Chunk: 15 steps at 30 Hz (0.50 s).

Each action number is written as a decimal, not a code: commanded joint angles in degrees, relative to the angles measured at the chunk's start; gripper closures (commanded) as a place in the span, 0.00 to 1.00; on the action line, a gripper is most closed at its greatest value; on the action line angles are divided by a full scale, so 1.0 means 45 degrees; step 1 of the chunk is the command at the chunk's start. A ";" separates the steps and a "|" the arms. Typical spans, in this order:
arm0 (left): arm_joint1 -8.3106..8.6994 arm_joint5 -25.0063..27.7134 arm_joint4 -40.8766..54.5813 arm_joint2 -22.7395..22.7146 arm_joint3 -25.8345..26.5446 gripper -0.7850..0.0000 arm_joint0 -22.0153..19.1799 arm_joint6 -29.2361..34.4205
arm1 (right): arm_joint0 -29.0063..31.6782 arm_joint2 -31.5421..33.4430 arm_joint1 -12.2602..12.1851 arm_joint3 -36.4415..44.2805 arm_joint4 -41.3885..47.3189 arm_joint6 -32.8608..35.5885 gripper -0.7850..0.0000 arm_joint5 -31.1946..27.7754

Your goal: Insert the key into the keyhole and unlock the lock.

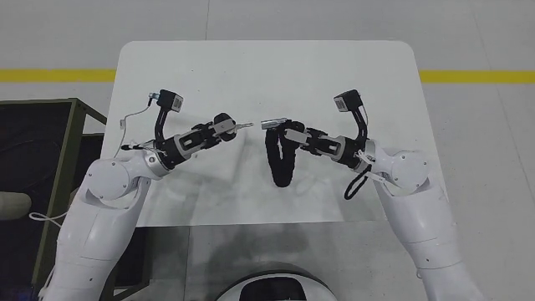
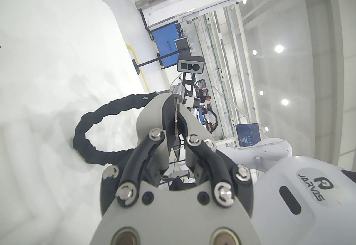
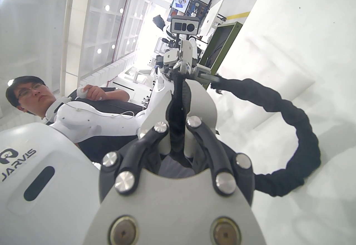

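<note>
Top view: left pincer is clenched on the key, blade aimed at the lock. There's a small gap between them, and both are held above the tabletop. Right pincer is clamped on the black cable right at the lock head, loop drooping below.

Risks as I judge them:
- The cable grip is soft, so the head may twist or back off when I push.
- The key is pinched edge-on and could pivot in the grip.
- A slight blade/slot misalignment would jam the key.

No writing I can read on the key or lock.
</note>
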<state>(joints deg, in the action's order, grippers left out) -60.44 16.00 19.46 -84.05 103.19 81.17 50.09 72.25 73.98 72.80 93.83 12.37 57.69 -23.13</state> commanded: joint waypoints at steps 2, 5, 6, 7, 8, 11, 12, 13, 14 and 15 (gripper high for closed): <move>-0.0010 -0.0066 0.0010 0.0090 -0.0021 1.00 -0.0064 0.0179 | 0.0013 -0.0061 -0.0025 0.0034 -0.0081 -0.0053 1.00 -0.0045; -0.0028 -0.0166 0.0198 0.0204 -0.0103 1.00 -0.0154 0.0389 | 0.0020 -0.0131 -0.0048 0.0069 -0.0124 -0.0111 1.00 -0.0069; -0.0032 -0.0176 0.0217 0.0226 -0.0129 1.00 -0.0188 0.0440 | 0.0021 -0.0148 -0.0056 0.0078 -0.0141 -0.0119 1.00 -0.0080; -0.0038 -0.0191 0.0268 0.0254 -0.0154 1.00 -0.0207 0.0486 | 0.0019 -0.0159 -0.0066 0.0083 -0.0164 -0.0121 1.00 -0.0091; -0.0043 -0.0218 0.0317 0.0266 -0.0184 1.00 -0.0230 0.0527 | 0.0020 -0.0169 -0.0075 0.0084 -0.0164 -0.0134 1.00 -0.0096; -0.0051 -0.0337 0.0280 0.0295 -0.0259 1.00 -0.0282 0.0577 | 0.0020 -0.0212 -0.0104 0.0118 -0.0303 -0.0152 1.00 -0.0177; -0.0055 -0.0370 0.0269 0.0303 -0.0278 1.00 -0.0289 0.0577 | 0.0025 -0.0232 -0.0112 0.0125 -0.0315 -0.0160 1.00 -0.0204; -0.0060 -0.0415 0.0290 0.0311 -0.0287 1.00 -0.0295 0.0577 | 0.0031 -0.0252 -0.0119 0.0125 -0.0327 -0.0181 1.00 -0.0231; -0.0068 -0.0446 0.0376 0.0329 -0.0294 1.00 -0.0294 0.0581 | 0.0027 -0.0277 -0.0127 0.0133 -0.0365 -0.0180 1.00 -0.0251; -0.0071 -0.0465 0.0411 0.0336 -0.0306 1.00 -0.0303 0.0617 | 0.0027 -0.0305 -0.0133 0.0135 -0.0380 -0.0195 1.00 -0.0264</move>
<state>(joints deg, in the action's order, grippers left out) -60.74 14.01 21.06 -82.59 101.86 79.83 52.73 72.38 72.72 72.22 94.42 10.74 56.85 -24.27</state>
